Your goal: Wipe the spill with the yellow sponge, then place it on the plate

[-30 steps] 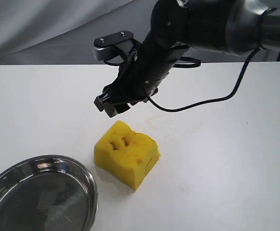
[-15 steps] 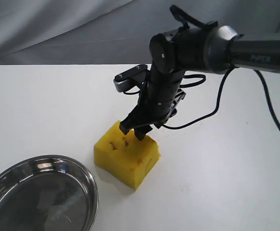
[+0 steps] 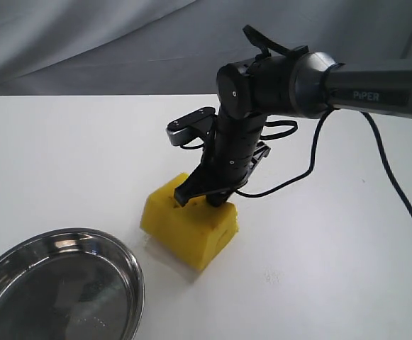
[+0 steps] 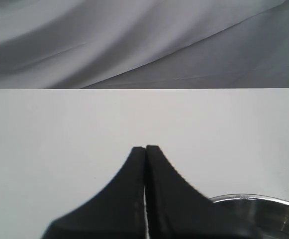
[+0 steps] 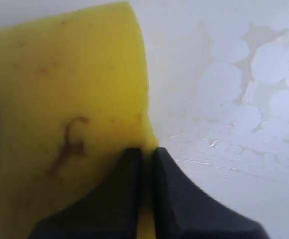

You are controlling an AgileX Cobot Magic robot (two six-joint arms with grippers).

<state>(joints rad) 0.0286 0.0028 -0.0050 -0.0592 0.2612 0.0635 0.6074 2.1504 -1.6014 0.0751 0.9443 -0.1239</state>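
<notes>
Pinching the yellow sponge (image 3: 191, 230) at its top, the right gripper (image 3: 200, 198) is clamped into the foam. Wet residue (image 5: 243, 99) lies just beside it. Probably the pickup step: next, lift and carry to the plate (image 3: 64, 290), close beside it, leftward.

A white tabletop (image 3: 64, 142) spreads beneath and all around the right pincer (image 3: 198, 199). Behind the pincer, past the table's far edge, a grey cloth backdrop (image 3: 85, 42) hangs in soft folds. Even, soft light.
</notes>
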